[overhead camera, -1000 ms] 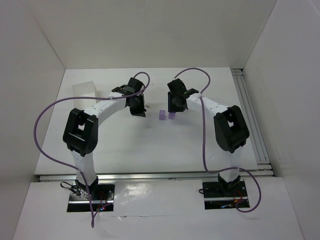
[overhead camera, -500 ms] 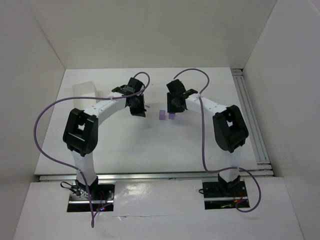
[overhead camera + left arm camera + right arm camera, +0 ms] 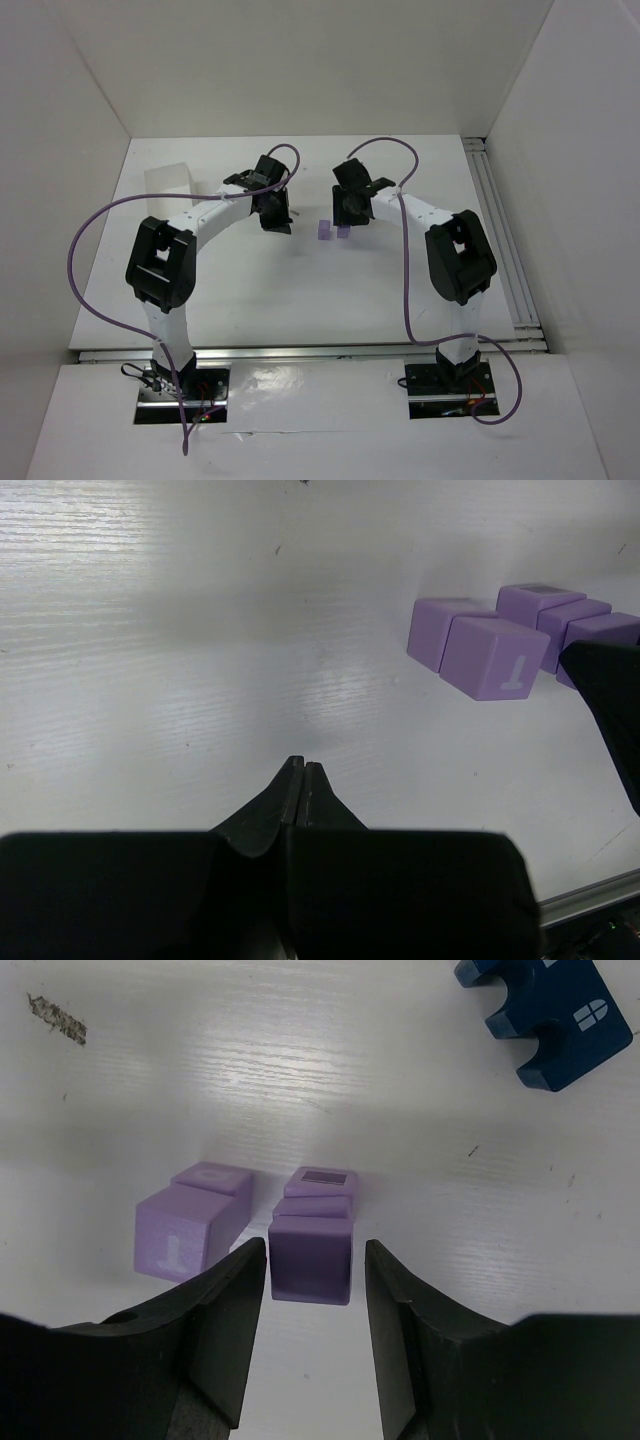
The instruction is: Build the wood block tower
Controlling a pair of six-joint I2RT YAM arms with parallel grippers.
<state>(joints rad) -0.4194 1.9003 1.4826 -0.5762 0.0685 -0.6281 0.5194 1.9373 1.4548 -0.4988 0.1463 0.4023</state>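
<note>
Tower under way: purple blocks (image 3: 310, 1260) stand in two short stacks mid-surface (image 3: 300, 1060).
Right fingers (image 3: 225, 1340) straddle the nearest block, parted, slim gaps either side; left fingers (image 3: 290, 800) pinched together, empty; dark blue block (image 3: 550, 1020) lies apart, unused.

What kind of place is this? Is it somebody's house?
Probably not a house. It looks like a robot test booth: plain white walls box in a white table, a left arm and right arm are bolted at its near edge, and little purple blocks sit on it.
</note>
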